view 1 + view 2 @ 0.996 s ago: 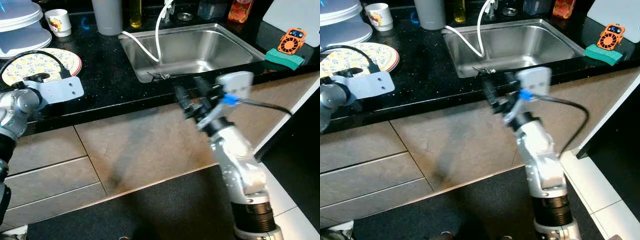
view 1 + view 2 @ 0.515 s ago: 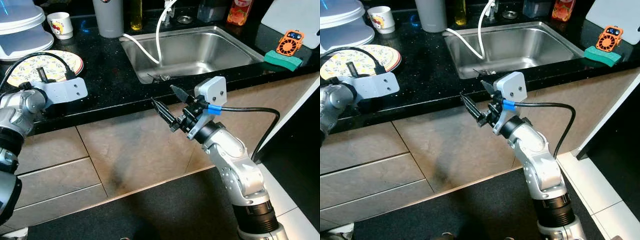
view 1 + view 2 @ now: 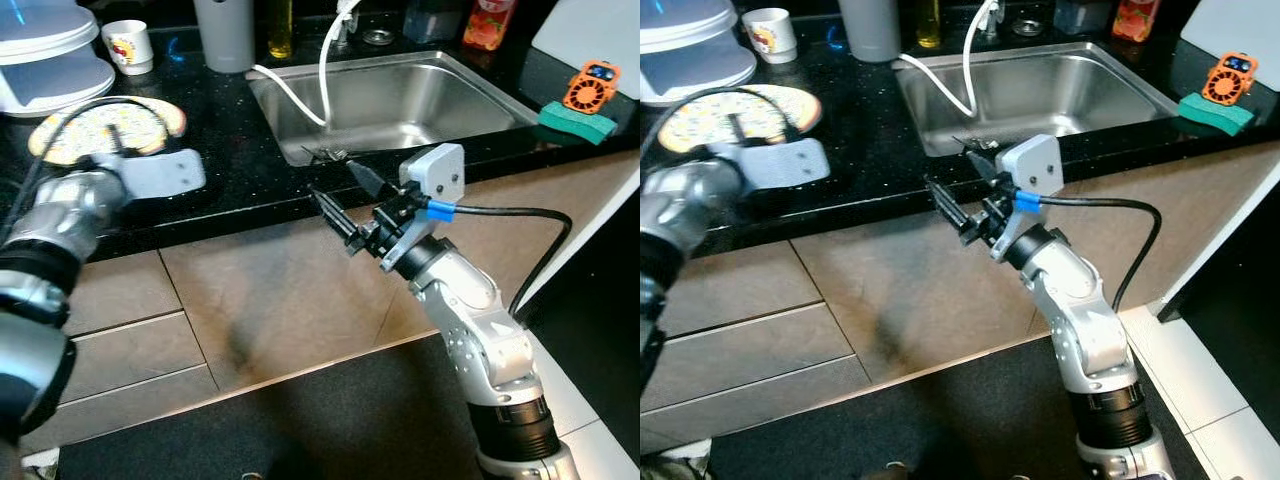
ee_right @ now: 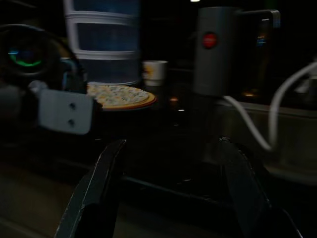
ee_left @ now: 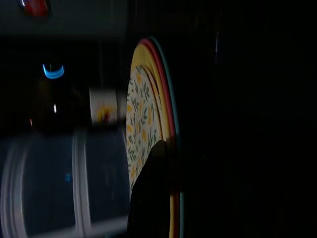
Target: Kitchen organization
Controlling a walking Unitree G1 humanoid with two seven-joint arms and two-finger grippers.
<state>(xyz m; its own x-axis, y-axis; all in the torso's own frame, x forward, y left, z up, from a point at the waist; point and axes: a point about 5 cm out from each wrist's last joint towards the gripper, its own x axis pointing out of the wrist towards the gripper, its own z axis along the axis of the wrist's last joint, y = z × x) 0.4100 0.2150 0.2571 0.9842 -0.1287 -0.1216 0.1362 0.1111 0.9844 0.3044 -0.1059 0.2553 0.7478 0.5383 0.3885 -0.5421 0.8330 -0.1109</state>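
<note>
The left tool is gripping the near edge of the floral plates stacked on the black worktop and sliding them to the right. A mug is standing behind the plates. The right tool is hanging with fingers spread, gripping nothing, just before the worktop edge below the sink.

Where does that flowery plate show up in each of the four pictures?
Left eye: flowery plate on the black counter, upper left.
Right eye: plate upper left, before the stacked containers.
Left wrist: plate seen edge-on, centre.
Right wrist: plate left of centre.
Shared landmark: the white mug just beyond the plate.
</note>
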